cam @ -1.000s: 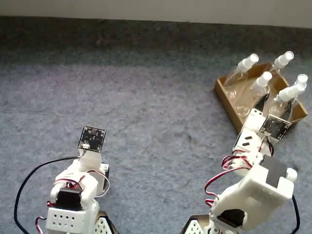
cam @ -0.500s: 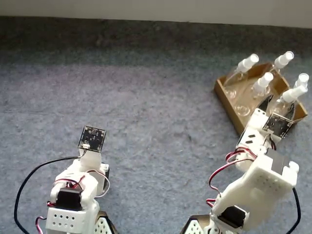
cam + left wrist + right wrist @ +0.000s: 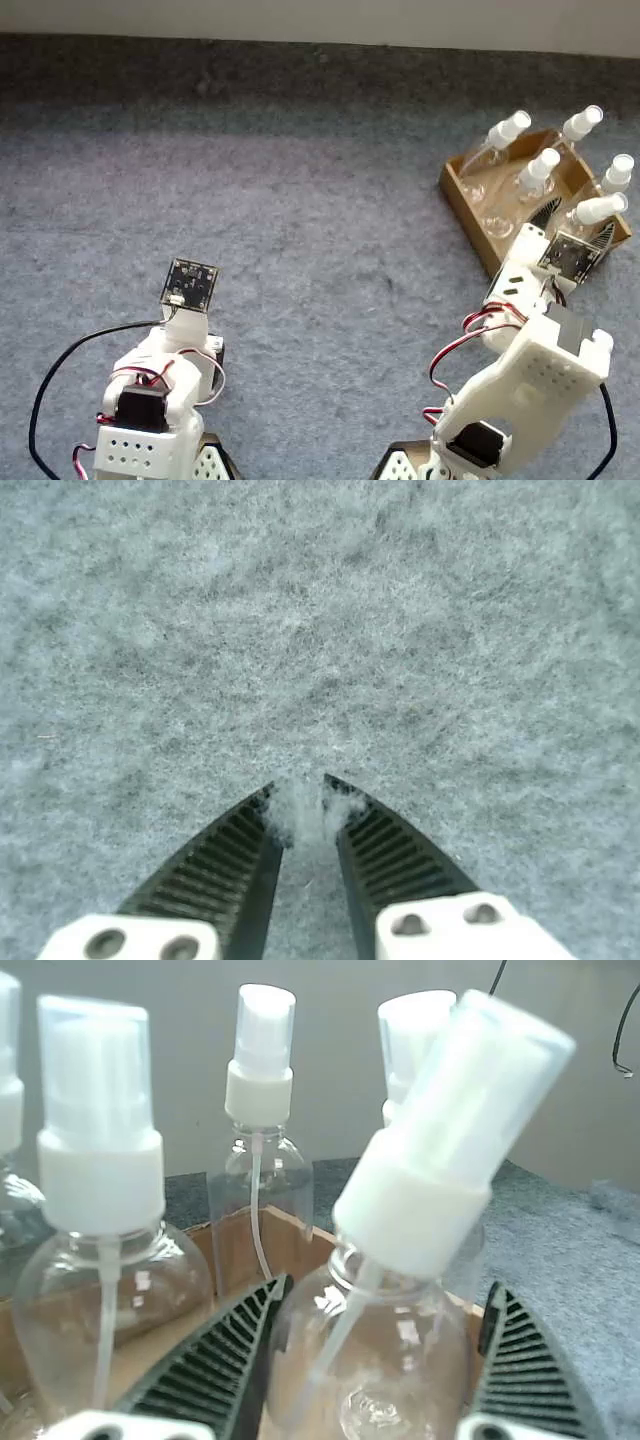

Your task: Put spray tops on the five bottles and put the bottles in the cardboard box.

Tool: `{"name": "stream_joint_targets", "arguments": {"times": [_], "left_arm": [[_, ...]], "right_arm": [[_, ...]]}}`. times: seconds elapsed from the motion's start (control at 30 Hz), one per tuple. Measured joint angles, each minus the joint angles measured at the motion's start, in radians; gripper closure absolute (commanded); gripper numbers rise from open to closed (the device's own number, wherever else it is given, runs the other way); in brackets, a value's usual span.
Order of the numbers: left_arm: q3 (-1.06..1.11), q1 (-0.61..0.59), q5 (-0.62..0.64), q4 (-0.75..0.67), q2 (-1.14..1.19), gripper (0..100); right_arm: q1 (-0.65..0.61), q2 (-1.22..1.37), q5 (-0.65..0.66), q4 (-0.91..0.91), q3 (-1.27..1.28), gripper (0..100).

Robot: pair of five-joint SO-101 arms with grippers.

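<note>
A cardboard box (image 3: 462, 205) sits at the right of the grey carpet. Several clear bottles with white spray tops stand in it, among them the far ones (image 3: 497, 140) (image 3: 575, 125). The nearest bottle (image 3: 590, 212) leans to one side. My right gripper (image 3: 575, 226) is open at the box's near end, one finger on each side of that bottle. In the right wrist view the tilted bottle (image 3: 400, 1290) stands between the spread fingers of the right gripper (image 3: 388, 1290), with other upright bottles (image 3: 100, 1250) behind it. My left gripper (image 3: 298, 785) points down at bare carpet, fingers slightly apart and holding nothing.
The left arm (image 3: 160, 390) is folded at the lower left, well away from the box. Grey carpet (image 3: 300, 220) covers the table between the arms and out to the far edge. A pale wall strip runs along the top.
The right gripper's fingers have spread a little and the arm has drawn back slightly. The nearest bottle's top has shifted toward the near side. The left arm has kept still.
</note>
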Motion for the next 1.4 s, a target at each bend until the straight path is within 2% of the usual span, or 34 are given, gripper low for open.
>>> {"name": "stream_joint_targets", "arguments": {"times": [0.33, 0.47, 0.87, 1.03, 1.23, 1.4], "left_arm": [[0.0, 0.0, 0.0, 0.0, 0.0, 99], [0.0, 0.0, 0.0, 0.0, 0.0, 99], [0.0, 0.0, 0.0, 0.0, 0.0, 99], [0.0, 0.0, 0.0, 0.0, 0.0, 99], [0.0, 0.0, 0.0, 0.0, 0.0, 99], [0.0, 0.0, 0.0, 0.0, 0.0, 99]], "right_arm": [[0.0, 0.0, 0.061, 0.0, 0.009, 73.2], [0.0, -0.011, 0.061, 0.0, 0.046, 66.5], [0.0, -0.281, 0.061, 0.017, 0.256, 65.2], [0.0, -0.419, 0.057, 0.236, 0.27, 65.2], [0.0, -0.649, -0.025, 0.494, 0.281, 65.2], [0.0, -0.881, -0.029, 0.804, 0.281, 65.2]]}}
